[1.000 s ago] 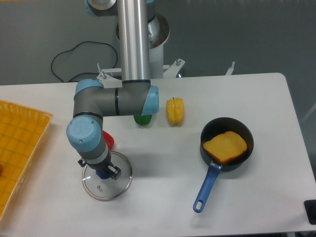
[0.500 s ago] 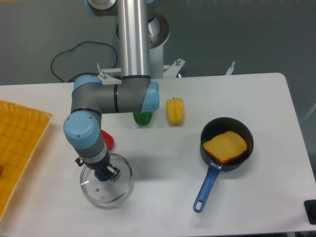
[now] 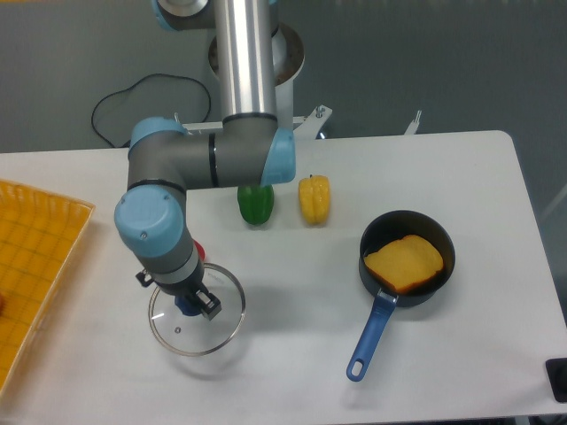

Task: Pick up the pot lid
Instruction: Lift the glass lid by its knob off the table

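Pot lid point(image 3: 184, 339): clear, with a thin rim; on the left side of the scene, under the gripper point(image 3: 180, 292), seemingly lifted off the surface point(image 3: 292, 354), with a faint dark patch below its near edge.
Lid's direction: knob side up, toward the gripper; the disc is round, so it has no single long axis. It looks slightly tilted, though the exact slant cannot be told.
Knob point(image 3: 189, 305): blue, at the middle of the lid, partly hidden by the gripper.
Fingers point(image 3: 209, 304): closed in on the knob and holding the lid by it; the contact itself is partly hidden.
Arm point(image 3: 248, 57): reaches in from the far side, above the lid.
Red item point(image 3: 198, 250): just far of the lid, mostly behind the gripper.
Green item point(image 3: 256, 205): farther back, right of the gripper.
Yellow item point(image 3: 314, 199): just right of the green one, lying roughly near to far.
Pan point(image 3: 374, 235): black, on the right, with an orange-brown item point(image 3: 403, 264) inside.
Pan handle point(image 3: 371, 338): blue, pointing near and slightly left.
Basket point(image 3: 44, 199): yellow-orange, at the left edge.
Cable point(image 3: 156, 76): black, curving beyond the far left of the surface.
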`<state>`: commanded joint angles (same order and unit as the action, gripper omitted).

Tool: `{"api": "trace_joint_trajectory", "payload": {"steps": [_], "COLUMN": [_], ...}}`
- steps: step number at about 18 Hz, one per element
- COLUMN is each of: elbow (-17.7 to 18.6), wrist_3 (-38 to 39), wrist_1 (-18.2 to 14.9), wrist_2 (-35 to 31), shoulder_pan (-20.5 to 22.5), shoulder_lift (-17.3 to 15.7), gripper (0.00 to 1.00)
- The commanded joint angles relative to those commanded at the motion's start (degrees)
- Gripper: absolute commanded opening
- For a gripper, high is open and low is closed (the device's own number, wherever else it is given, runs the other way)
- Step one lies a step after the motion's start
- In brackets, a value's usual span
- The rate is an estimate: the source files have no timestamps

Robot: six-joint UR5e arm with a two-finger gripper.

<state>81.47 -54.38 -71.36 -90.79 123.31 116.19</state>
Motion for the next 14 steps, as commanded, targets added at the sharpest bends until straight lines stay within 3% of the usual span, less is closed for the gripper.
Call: {"api": "trace_joint_trajectory", "payload": {"steps": [7,14], "elbow": [0.97,1.58], "wrist_3": [-6.87,-7.05], "wrist_1": [-3.51,-3.52], "wrist_2": [0.26,0.44], "shoulder_pan": [2.28,2.46], "shoulder_lift": [-3.08,-3.69], "gripper": [0.63,0.63]}}
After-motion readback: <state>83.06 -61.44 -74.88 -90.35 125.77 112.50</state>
